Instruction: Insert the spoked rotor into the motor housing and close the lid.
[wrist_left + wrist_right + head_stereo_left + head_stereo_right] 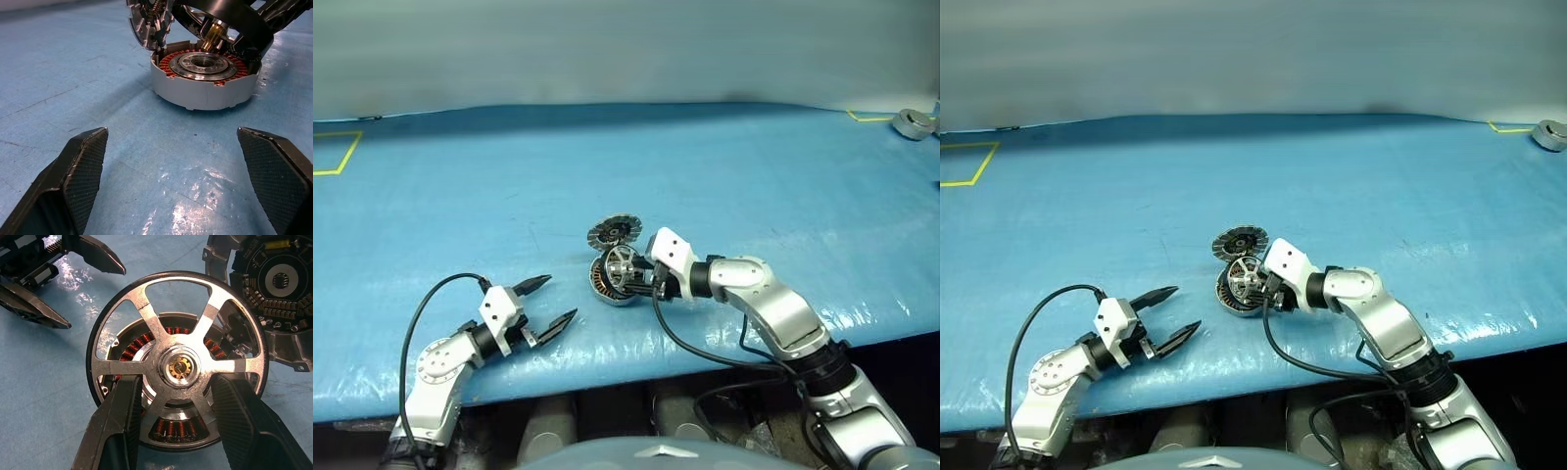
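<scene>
While my left gripper point(551, 301) hovers low over the blue surface point(754, 186) with its fingers spread wide and nothing between them, my right gripper point(178, 396) is clamped on the spoked rotor point(178, 367), holding it tilted over the open mouth of the motor housing point(203, 88). Beyond it the lid point(615, 233) stands swung open at the housing's far edge, and a small grey round part point(913, 123) lies at the far right corner.

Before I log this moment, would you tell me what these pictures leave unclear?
- Whether the spoked rotor touches the motor housing: left wrist view cuts the rotor off at the top.
- The housing's winding ring: right wrist view, partly behind the rotor and the right gripper.
- The lid: its hinge isn't discernible.
- A grey object at the far table corner: too small.
</scene>
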You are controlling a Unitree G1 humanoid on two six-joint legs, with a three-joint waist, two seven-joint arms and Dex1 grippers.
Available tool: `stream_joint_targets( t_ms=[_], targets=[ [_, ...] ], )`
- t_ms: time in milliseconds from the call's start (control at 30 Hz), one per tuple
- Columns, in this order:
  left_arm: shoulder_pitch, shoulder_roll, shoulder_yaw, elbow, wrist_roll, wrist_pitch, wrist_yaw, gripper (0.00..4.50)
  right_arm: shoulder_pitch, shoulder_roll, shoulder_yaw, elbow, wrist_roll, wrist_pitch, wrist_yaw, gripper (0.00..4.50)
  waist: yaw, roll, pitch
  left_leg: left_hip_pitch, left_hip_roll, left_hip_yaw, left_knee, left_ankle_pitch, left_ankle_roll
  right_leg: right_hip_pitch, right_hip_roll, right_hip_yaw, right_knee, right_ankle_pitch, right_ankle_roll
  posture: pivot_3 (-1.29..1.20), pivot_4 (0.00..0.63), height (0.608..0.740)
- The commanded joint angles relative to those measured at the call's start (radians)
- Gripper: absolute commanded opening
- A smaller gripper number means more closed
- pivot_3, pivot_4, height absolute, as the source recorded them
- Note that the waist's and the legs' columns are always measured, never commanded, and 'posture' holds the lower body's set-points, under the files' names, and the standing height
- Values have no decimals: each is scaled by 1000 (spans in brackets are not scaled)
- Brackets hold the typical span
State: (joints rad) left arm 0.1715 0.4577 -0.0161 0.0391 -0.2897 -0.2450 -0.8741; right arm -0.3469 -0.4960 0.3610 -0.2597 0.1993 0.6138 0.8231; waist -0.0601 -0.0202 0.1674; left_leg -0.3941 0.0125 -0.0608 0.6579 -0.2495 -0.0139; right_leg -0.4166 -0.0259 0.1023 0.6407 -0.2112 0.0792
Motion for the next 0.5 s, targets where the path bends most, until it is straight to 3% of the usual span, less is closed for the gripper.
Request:
stream_joint_targets(
  t_ms=[33, 500],
  targets=[
    [-11, 9, 13, -40, -15, -6, -8, 4500, -21, -6, -3, -7, -4, -21, 15, 1799, 0, 0, 0, 0, 0, 0, 0, 0, 0, 0, 0, 0, 0, 0, 0, 0, 150, 740],
    [-33, 14, 11, -25, -18, -7, -29, 4500, -36, -22, 6, 21, -31, -42, 42, 1799, 1, 0, 0, 0, 0, 0, 0, 0, 0, 0, 0, 0, 0, 0, 0, 0, 150, 740]
  ],
)
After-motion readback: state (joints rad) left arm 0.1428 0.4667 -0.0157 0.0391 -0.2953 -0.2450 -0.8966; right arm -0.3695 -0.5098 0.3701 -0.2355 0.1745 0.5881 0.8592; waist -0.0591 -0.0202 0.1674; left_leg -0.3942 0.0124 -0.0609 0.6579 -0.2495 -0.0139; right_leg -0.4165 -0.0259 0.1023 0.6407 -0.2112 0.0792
